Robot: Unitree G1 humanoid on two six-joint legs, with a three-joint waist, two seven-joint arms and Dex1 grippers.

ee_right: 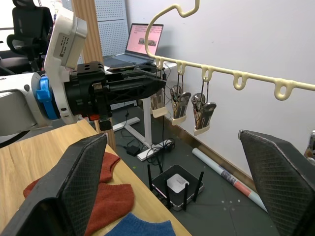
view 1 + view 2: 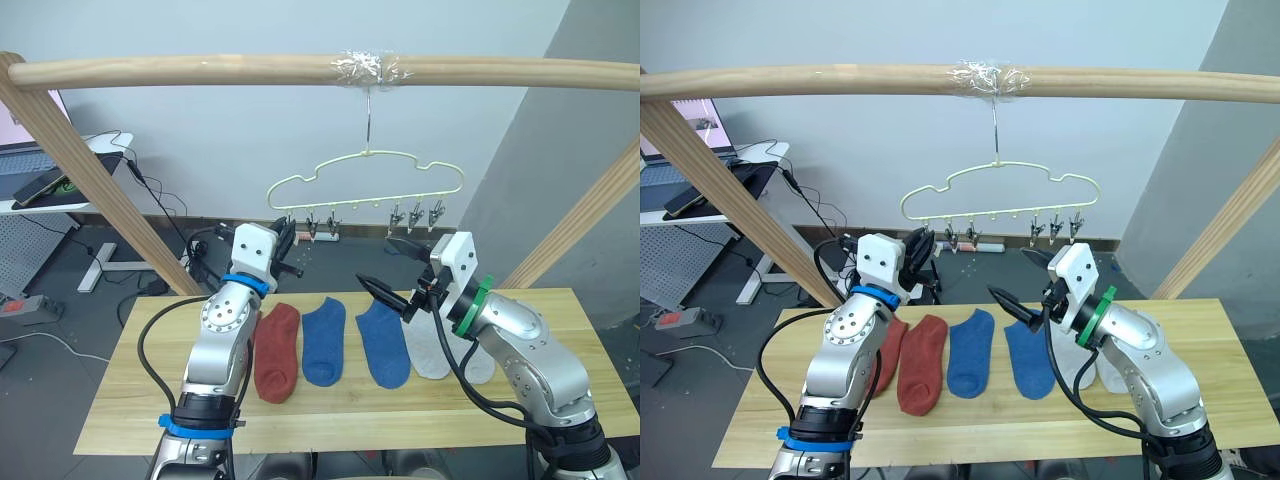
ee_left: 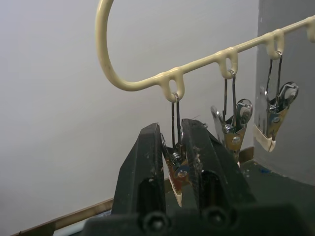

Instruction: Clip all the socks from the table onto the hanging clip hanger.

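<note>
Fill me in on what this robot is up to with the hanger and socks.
The left claw is raised to the clip hanger and shut on its end clip. The right claw hovers open and empty above the table. Six socks still lie in a row there: two rust-red, two blue and two light grey. None is clipped up yet.

Pale yellow-green clip hanger (image 2: 366,180); rust-red, blue, light grey socks (image 2: 330,342); light wooden table (image 2: 560,395); black fingers (image 3: 147,167)
</note>
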